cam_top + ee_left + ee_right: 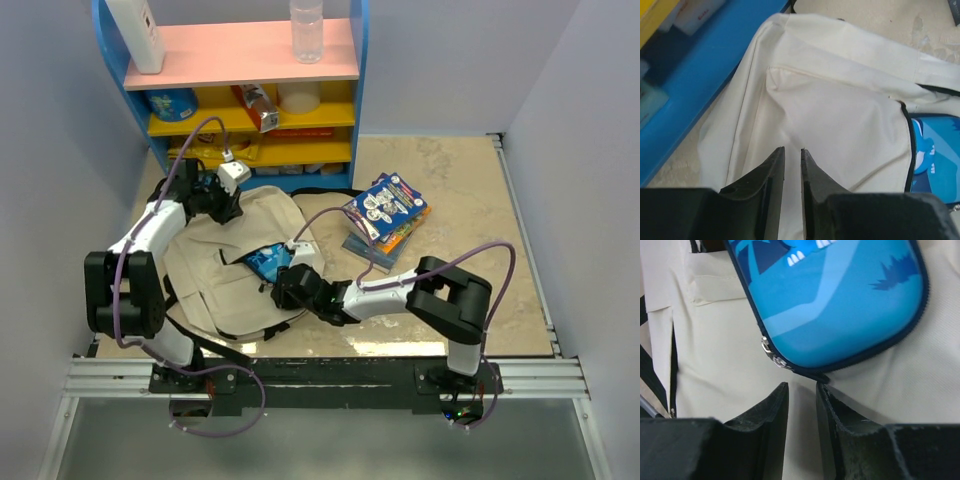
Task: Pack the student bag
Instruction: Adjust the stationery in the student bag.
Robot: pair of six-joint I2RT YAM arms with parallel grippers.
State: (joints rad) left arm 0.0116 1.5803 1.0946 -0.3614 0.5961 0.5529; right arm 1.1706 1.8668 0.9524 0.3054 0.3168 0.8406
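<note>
Bag (205,275) lay flat on desk (470,190), just before shelf (240,52). Left claw (792,150) clenched on bag cloth at far side, creases running to its tips. Right claw (802,386) narrowed, tips just short of blue case (840,300) at bag mouth; not grasping anything. Best, I'd judge: left lifts flap higher, right pushes case squarely in, clear of zipper.

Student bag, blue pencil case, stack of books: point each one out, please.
student bag (215,275), top external view, on its beige front panel.
blue pencil case (840,305), right wrist view, on its blue lid.
stack of books (385,205), top external view, on the top cover.
</note>
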